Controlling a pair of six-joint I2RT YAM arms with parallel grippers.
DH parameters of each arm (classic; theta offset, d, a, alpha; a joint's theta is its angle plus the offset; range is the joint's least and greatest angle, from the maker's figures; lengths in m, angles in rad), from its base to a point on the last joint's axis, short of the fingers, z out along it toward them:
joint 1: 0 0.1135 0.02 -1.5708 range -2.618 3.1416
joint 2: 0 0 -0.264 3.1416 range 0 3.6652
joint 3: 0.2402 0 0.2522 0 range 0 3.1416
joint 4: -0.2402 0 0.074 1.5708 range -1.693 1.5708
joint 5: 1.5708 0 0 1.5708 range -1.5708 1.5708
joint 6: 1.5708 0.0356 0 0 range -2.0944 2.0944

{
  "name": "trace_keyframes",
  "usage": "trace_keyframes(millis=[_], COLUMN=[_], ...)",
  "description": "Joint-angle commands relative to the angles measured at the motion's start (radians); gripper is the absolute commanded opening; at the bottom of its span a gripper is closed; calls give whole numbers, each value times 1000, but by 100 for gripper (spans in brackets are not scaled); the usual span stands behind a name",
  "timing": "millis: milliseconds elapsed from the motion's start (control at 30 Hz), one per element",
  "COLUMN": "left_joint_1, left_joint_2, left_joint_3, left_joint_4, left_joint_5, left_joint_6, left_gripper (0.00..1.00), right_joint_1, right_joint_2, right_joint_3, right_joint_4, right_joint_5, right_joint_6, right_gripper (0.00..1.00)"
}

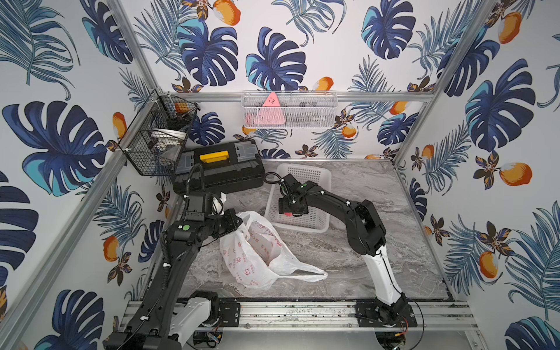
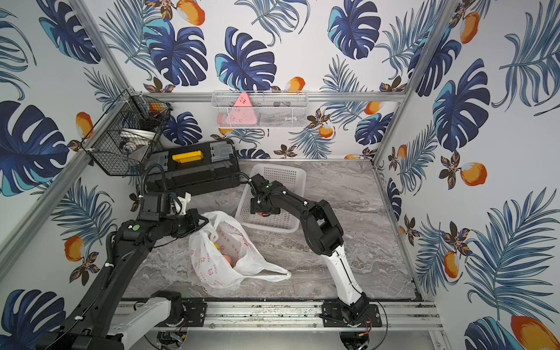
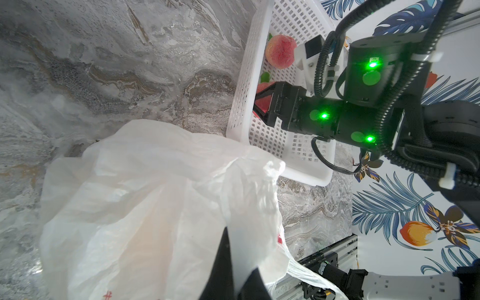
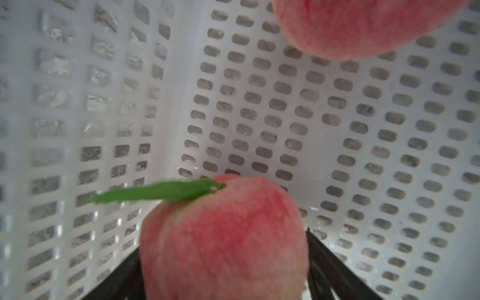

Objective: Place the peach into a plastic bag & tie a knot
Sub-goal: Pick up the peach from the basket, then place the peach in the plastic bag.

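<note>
- Nearest the lens in both top views is the left arm (image 1: 169,272), reaching in from the front rail; the left pincer (image 1: 235,223) is clamped tight on the upper edge of the plastic bag (image 1: 251,260), lifting that edge, we judge, so the mouth gapes toward the basket.
- The grey marbled bench (image 1: 378,194) carries everything; the bag lies toward its front and the basket just beside it, farther back, which we take to be for a short carry.
- The right arm (image 1: 363,230) bends over and down into the basket.
- The plastic bag is slumped and unknotted, with one handle loop (image 1: 315,276) trailing loose on the bench; inside it, a top view shows a rounded orange-pink thing (image 2: 228,259) that we cannot name for sure.
- The white perforated basket (image 1: 312,177) holds the fruit; its walls stop them rolling off.
- The right pincer (image 1: 290,213) is down inside the basket; its jaws stand wide, one on each flank of the peach (image 4: 223,239) and close against the skin; whether they already pinch it we cannot tell; we judge the peach not yet lifted.
- A second peach (image 4: 363,26) lies apart from the first, farther along the basket floor.
- Smallest, a green leaf (image 4: 161,192) sticks out sideways from the near peach's stem end, clear of both jaws.
</note>
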Motion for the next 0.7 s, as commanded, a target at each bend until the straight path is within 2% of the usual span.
trace_keyframes(millis=[0,167,267,367,500,667], left_joint_1=[-1,-3,-3,-3,-5,-8], left_joint_2=[0,-3,0,4,18,21], left_joint_3=[8,5,9,27,42,51], left_joint_4=[9,8,10,2,2,17], left_joint_5=[3,4,5,9,17,37], left_joint_6=[1,-2,-4,-3,-3,-17], left_gripper=[0,0,0,0,0,0], right_joint_1=[-3,-3,1,41,172,302], right_joint_2=[-14,-134,-222,-363,-546,-574], right_joint_3=[-9,-71,-113,-172,-261,-331], right_joint_4=[48,90,72,41,56,108], right_joint_5=[-10,-31,-79,-183,-259,-343], right_joint_6=[-14,-30,-21,-4,27,120], right_gripper=[77,56,49,49,51,53])
